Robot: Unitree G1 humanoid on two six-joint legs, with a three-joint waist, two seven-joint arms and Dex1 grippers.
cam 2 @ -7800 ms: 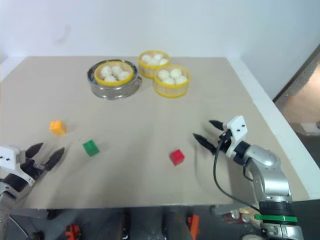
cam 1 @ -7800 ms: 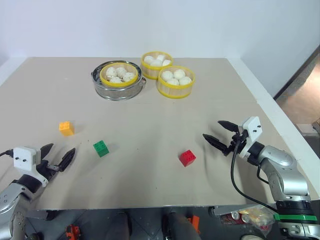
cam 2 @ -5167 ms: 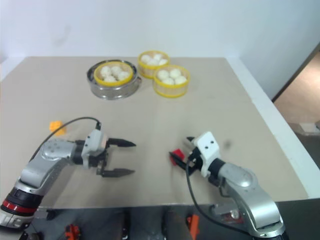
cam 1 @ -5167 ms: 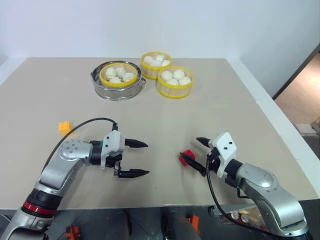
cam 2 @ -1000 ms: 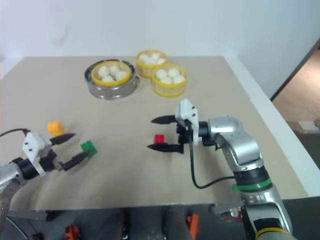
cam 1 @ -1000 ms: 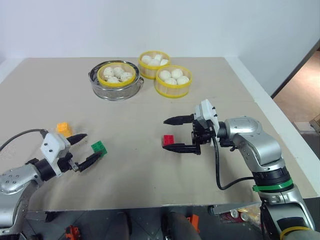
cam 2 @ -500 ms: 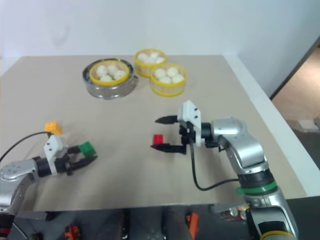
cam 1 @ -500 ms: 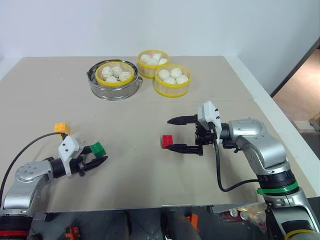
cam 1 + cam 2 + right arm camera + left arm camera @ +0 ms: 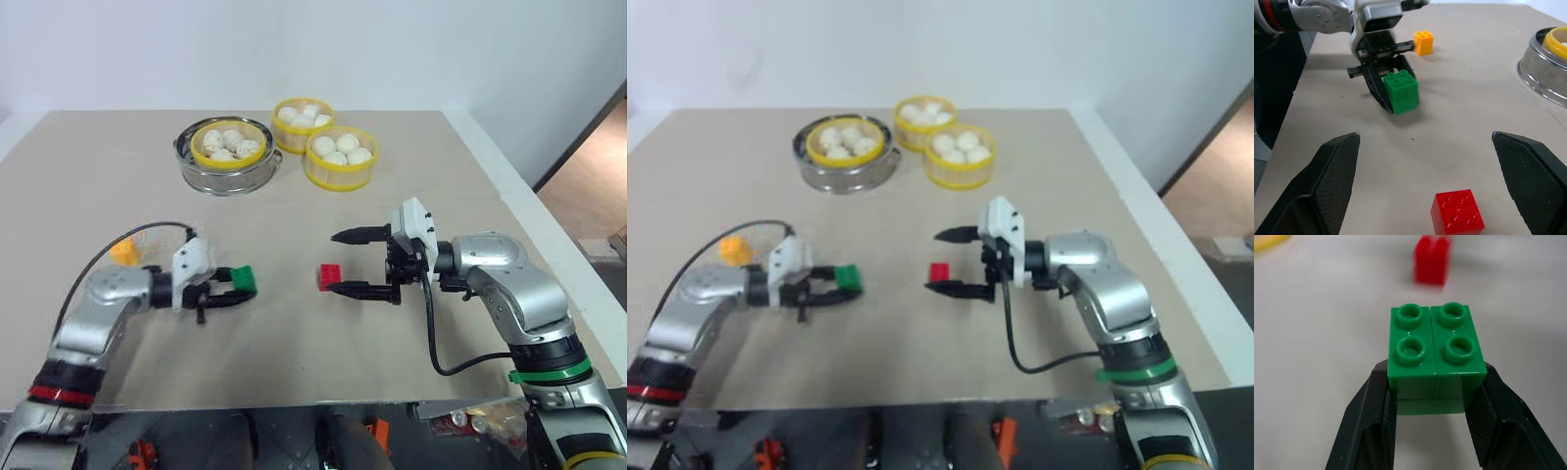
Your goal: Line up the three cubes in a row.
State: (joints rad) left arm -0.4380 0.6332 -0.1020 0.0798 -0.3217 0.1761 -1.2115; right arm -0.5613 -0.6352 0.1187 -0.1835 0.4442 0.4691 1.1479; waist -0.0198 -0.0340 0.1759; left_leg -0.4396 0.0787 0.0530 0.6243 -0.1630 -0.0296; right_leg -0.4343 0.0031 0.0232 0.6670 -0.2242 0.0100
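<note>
My left gripper point(image 9: 238, 286) is shut on the green cube point(image 9: 243, 280), one black finger on each side of it point(image 9: 1435, 352), low over the table. The red cube point(image 9: 328, 277) sits on the table a short way to the right of the green one. My right gripper point(image 9: 336, 262) stands wide open, pointing left, with the red cube point(image 9: 1457, 212) just off its fingertips and level with the gap between them. The orange-yellow cube point(image 9: 124, 253) rests at the far left, behind my left arm's cable.
At the back of the table a steel steamer pot point(image 9: 227, 174) holds a basket of white buns. Two more yellow-rimmed bun baskets point(image 9: 340, 166) stand beside it. The table's right edge point(image 9: 509, 201) runs past my right arm.
My left gripper closed on the green cube and carried it to the right, toward the red cube. The right gripper stayed put and open.
</note>
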